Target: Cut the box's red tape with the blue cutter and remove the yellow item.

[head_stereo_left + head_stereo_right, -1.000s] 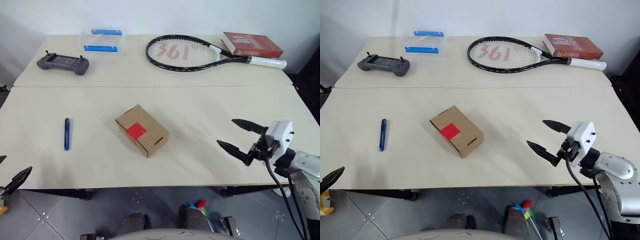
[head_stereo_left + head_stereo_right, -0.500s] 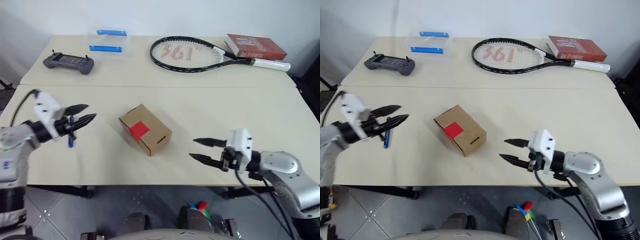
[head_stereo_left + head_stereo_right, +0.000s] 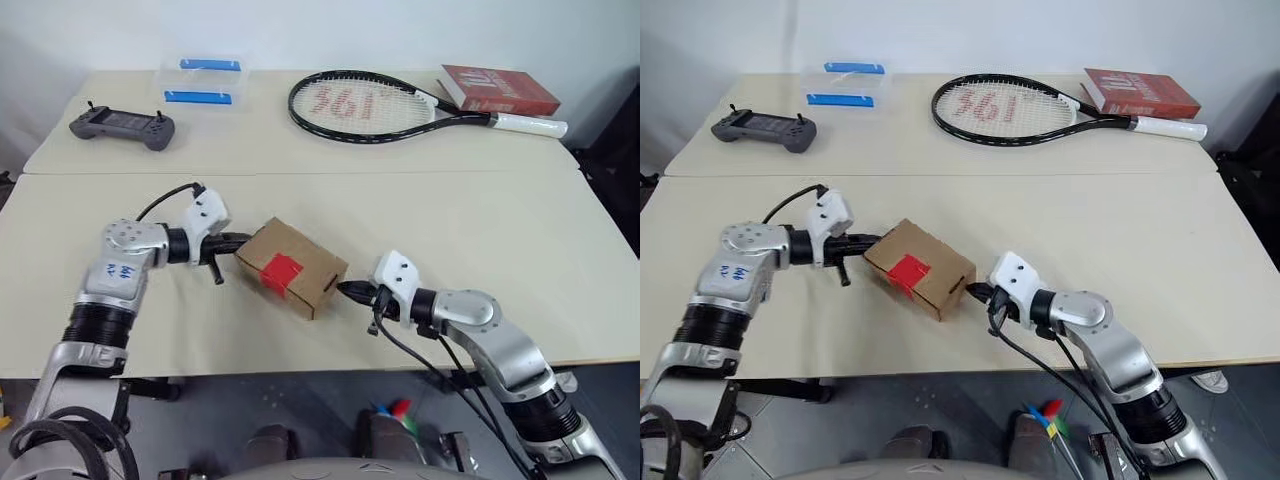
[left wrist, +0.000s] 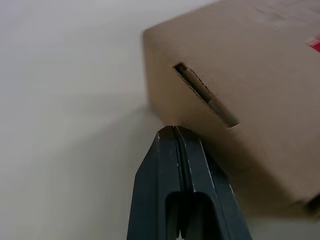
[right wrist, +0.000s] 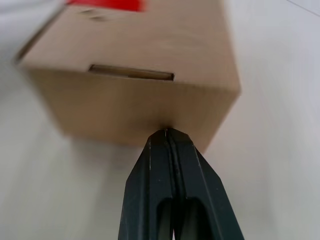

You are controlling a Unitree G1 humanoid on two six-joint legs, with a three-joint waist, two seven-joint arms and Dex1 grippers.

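Observation:
The small brown box (image 3: 300,262) lies mid-table with the red tape (image 3: 283,271) across its top seam. My left gripper (image 3: 236,244) is shut with nothing in it, its tip at the box's left end just under a slot (image 4: 205,95). My right gripper (image 3: 347,291) is also shut and holds nothing. Its tip (image 5: 166,132) touches the box's right end below another slot (image 5: 131,74). The blue cutter is hidden behind my left arm. The yellow item is out of view.
At the back of the table lie a tennis racket (image 3: 370,105), a red book (image 3: 500,90), a clear container with blue clips (image 3: 200,80) and a grey game controller (image 3: 122,127). Bare tabletop (image 3: 520,230) stretches to the right of the box.
Both arms have swung in from the table's sides to the two ends of the box. Both grippers have gone from open to shut.

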